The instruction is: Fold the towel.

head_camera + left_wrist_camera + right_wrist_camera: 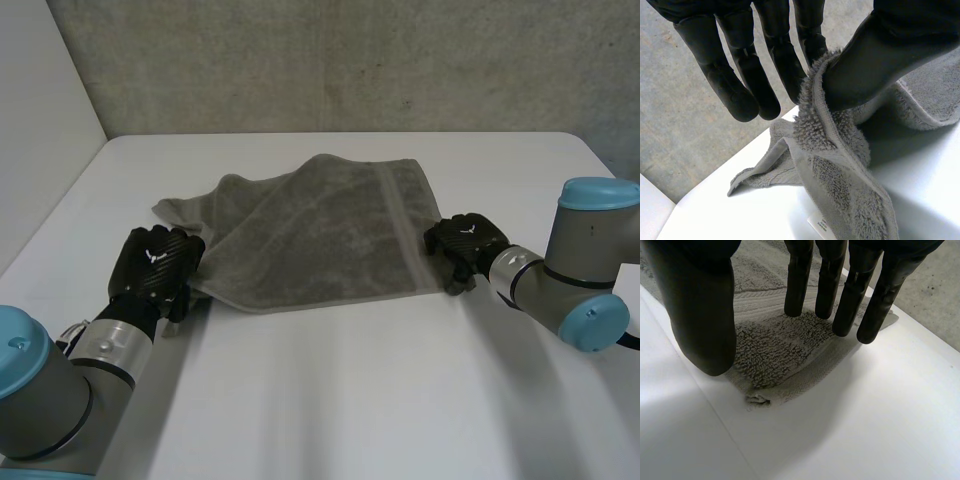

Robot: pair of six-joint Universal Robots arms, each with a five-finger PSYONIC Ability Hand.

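Lower left, the left hand [152, 262] pinches an edge of the rumpled grey terry towel [320, 230]. Centre right, the right hand [465, 238] sits unclenched at a corner, which we judge could slip.

Soft, even light on white table [330, 400]

No word, brand name or number can be read anywhere here. A small white sewn-in label [818, 225] hangs at the hem of the grey terry towel [840, 190], lying just above the white worktop [765, 215]; it bears tiny dark print, too small to make out. The back of the black left hand [150, 268] carries a small white emblem [155, 254], and the black right hand [470, 240] a fainter mark; neither resolves into letters.
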